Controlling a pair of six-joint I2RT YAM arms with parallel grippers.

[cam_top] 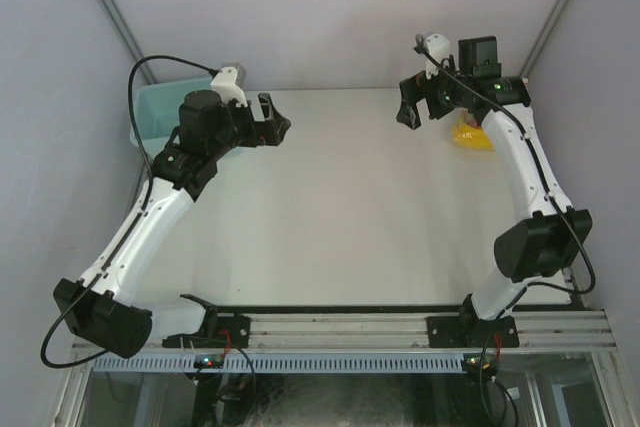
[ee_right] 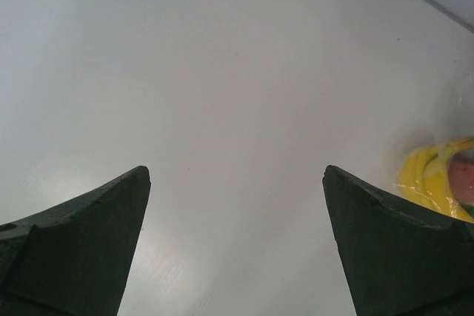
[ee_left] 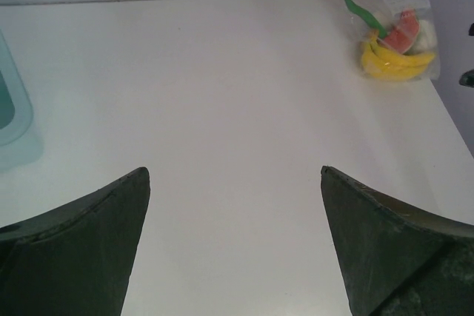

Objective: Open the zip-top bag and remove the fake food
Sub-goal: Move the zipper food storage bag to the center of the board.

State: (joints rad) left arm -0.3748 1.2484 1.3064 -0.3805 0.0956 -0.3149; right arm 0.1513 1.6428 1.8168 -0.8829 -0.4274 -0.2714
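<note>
The zip-top bag lies on the white table at the upper right of the left wrist view. The fake food is inside it: banana, red, green and whitish pieces. The left gripper is spread wide, empty, well apart from the bag. The right gripper is also spread wide and empty. It is near the bag, which shows at the right edge of its own view, untouched.
</note>
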